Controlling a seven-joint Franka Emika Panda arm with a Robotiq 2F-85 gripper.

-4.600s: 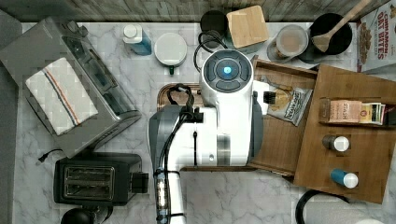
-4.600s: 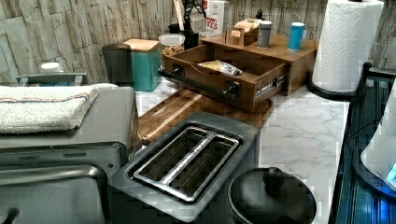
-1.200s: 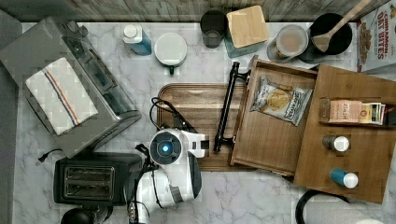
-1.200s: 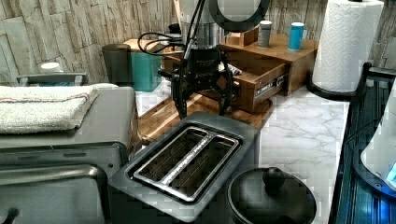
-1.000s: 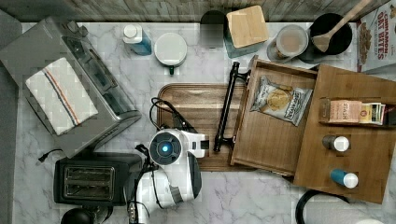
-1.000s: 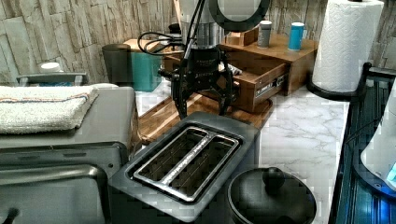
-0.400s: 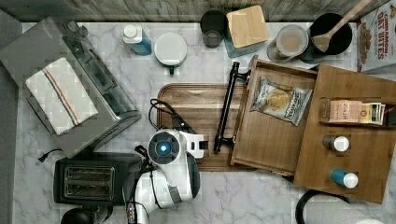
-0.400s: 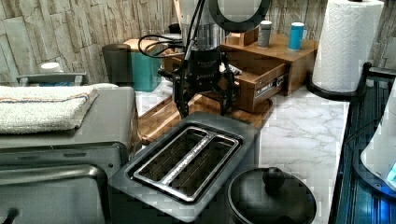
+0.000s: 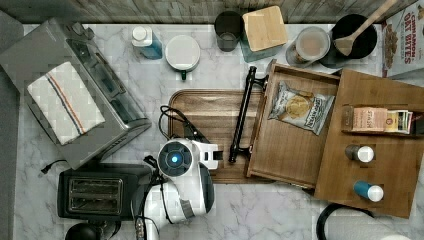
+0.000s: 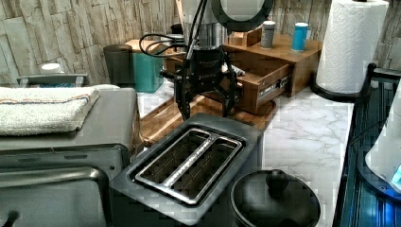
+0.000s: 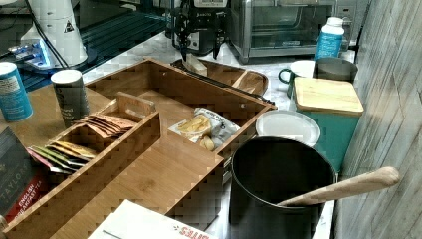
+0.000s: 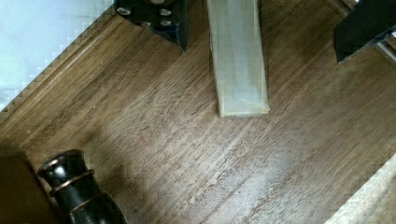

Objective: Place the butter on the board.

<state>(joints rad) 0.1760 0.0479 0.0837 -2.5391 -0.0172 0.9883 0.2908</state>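
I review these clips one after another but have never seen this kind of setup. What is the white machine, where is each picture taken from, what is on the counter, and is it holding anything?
The white machine is a robot arm ending in a two-fingered gripper. One camera looks straight down, two look across the counter from the sides, and one rides on the wrist, looking down between the fingers.

On the marble counter lies a dark wooden board. Beside it is an open drawer holding a snack packet. Around them stand a toaster, a toaster oven with a folded towel on it, cups and a cereal box.

The gripper holds nothing. Its fingers are spread, and the pale stick of butter lies flat on the board between them, touching neither.
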